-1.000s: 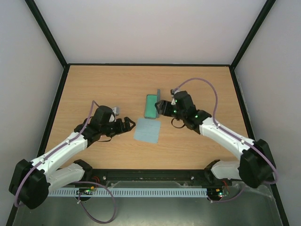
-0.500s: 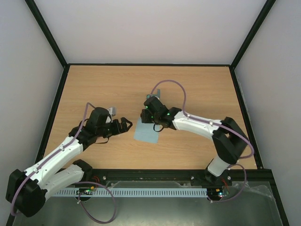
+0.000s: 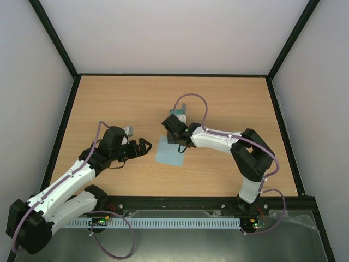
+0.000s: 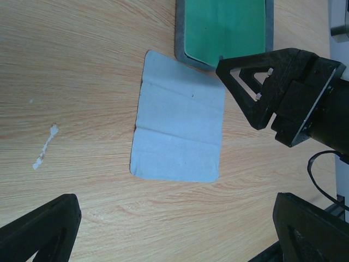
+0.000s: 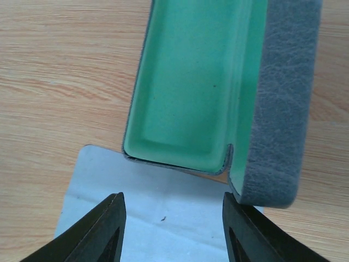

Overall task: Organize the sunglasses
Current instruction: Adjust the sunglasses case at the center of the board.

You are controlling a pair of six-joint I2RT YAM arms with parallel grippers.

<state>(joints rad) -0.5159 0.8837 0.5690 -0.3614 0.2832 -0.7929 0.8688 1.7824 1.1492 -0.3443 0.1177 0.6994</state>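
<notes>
The sunglasses are out of view in every frame. A blue-grey hard case [image 5: 185, 93] lies open in the middle of the table, its green lining empty and its lid [image 5: 283, 98] standing up on the right. A light blue cloth [image 3: 170, 154] lies flat against the case's near end. My right gripper [image 3: 173, 131] hovers over that near end and the cloth's far edge [image 5: 158, 218], open, with nothing between its fingers [image 5: 103, 229]. My left gripper [image 3: 146, 146] stands wide open and empty, left of the cloth [image 4: 179, 134].
The wooden table [image 3: 109, 103] is ringed by a black frame, with white walls behind. A small white smear [image 4: 44, 147] marks the wood left of the cloth. The right arm reaches across the table's centre from the right.
My right arm has swung left from beside the case to over its near end and the cloth, and its jaws have narrowed. My left gripper has dropped slightly toward the near edge.
</notes>
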